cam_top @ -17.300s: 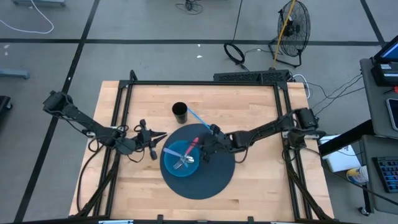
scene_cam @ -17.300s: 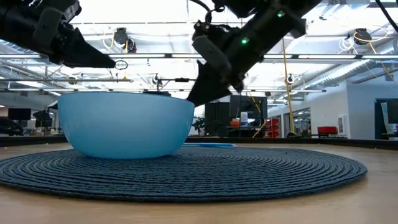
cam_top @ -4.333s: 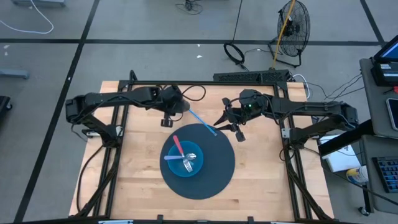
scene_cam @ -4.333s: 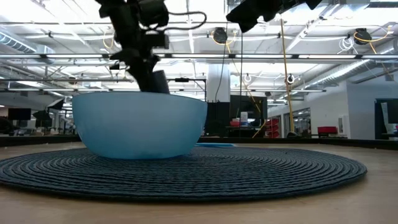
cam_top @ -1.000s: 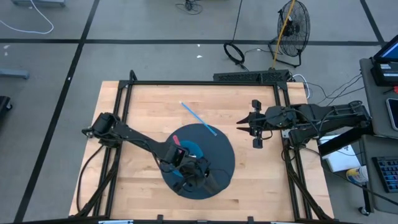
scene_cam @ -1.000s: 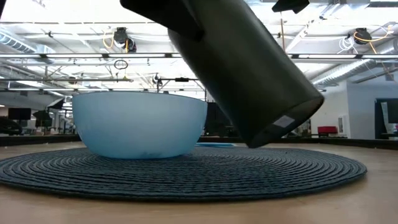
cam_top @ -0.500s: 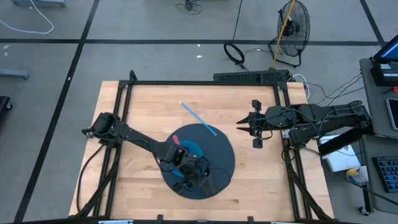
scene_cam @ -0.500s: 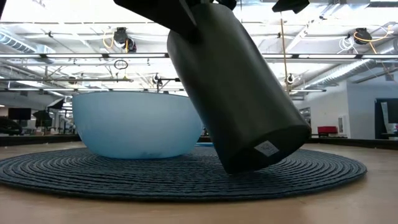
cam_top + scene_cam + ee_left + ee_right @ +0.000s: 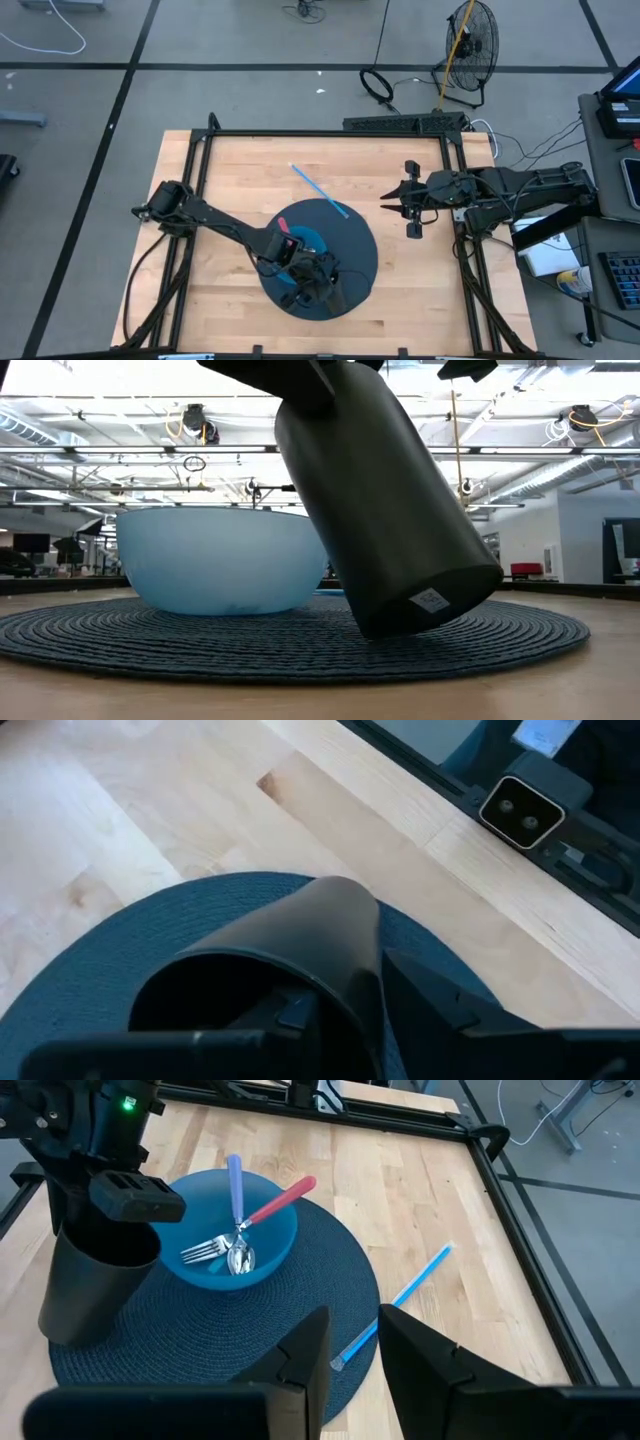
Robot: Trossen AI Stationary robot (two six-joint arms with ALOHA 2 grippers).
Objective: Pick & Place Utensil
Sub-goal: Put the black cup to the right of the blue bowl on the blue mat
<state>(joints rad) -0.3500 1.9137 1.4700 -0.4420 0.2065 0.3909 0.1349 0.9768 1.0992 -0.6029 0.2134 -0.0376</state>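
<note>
My left gripper is shut on a black cup over the near part of the round dark-blue mat. The cup also shows in the right wrist view. A light-blue bowl stands on the mat and holds a red-handled fork and a blue-handled spoon. A blue straw lies with one end on the mat's far edge and the rest on the table. My right gripper is open and empty near the table's right edge. My left gripper holds the black cup by its rim wall, one finger inside the cup and one outside. It comes from above, slanting down. The cup is tilted, and its lower bottom edge is at the mat; the rest of the bottom is raised.
The black frame rails run around the wooden table. A small camera sits on the rail at the near edge. Bare wood lies to the right of the mat.
My left gripper has gone down with the black cup. The cup has tipped nearer to upright, and its bottom edge has come down to the mat. In the last half second it has hardly moved.
</note>
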